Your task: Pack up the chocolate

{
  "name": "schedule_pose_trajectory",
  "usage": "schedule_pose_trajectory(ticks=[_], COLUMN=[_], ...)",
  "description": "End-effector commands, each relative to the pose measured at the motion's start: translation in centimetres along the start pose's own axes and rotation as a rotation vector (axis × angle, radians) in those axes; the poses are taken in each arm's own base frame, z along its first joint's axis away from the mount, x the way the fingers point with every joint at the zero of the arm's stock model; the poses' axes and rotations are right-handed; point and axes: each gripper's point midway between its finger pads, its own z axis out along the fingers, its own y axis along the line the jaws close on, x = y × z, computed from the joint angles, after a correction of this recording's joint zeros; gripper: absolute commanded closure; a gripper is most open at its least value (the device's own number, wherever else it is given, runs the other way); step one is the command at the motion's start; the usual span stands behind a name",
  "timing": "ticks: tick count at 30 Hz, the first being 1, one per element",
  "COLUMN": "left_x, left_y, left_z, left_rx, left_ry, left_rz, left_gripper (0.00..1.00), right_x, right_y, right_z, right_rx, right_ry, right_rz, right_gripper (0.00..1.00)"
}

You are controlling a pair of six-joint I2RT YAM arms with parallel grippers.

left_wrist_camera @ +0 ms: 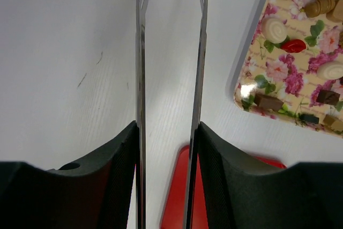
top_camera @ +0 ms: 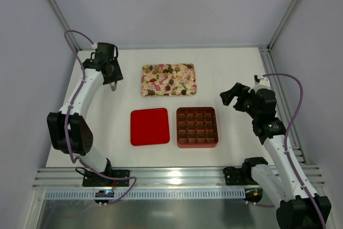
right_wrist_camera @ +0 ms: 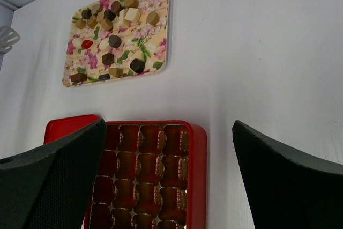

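Note:
Several small chocolates [top_camera: 168, 79], dark, mid brown and pale, plus one red, lie on the flowered tray [top_camera: 143, 81]; they also show in the left wrist view [left_wrist_camera: 276, 29] and the right wrist view [right_wrist_camera: 115, 41]. The red box [top_camera: 217, 127] holds a brown gridded insert with empty cells [right_wrist_camera: 142, 170]. My left gripper [top_camera: 113, 82] is left of the tray, its fingers pressed on a pair of metal tongs [left_wrist_camera: 141, 52] whose arms are apart with nothing between. My right gripper [top_camera: 233, 98] is open and empty, above the table right of the box.
The red lid [top_camera: 150, 126] lies flat to the left of the box, below the tongs in the left wrist view [left_wrist_camera: 177, 197]. Metal frame posts stand at the table's back corners, and a rail runs along its near edge.

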Motion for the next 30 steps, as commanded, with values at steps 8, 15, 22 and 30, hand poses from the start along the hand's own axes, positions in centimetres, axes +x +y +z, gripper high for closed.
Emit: schedule_pose_trajectory(ticks=[8, 15, 22, 30], left_x=[2.5, 5.7, 8.0, 9.9], left_y=[-2.9, -6.8, -9.2, -10.0], left_z=[-7.5, -9.6, -8.7, -6.9], left_rx=[0.118, 0.224, 0.232, 0.189], left_ry=[-0.006, 0.022, 0.072, 0.104], left_rz=[0.100, 0.198, 0.287, 0.339], left_gripper=[0.55, 0.55, 0.55, 0.54], right_x=[-1.4, -1.3, -1.3, -1.2], right_y=[0.4, 0.3, 0.2, 0.2], right_z=[-0.2, -0.1, -0.1, -0.1], right_rx=[0.001, 0.000, 0.007, 0.008], right_ry=[-0.036, -0.030, -0.027, -0.024], right_rz=[-0.026, -0.030, -0.029, -0.030], right_gripper=[0.00, 0.00, 0.00, 0.00])
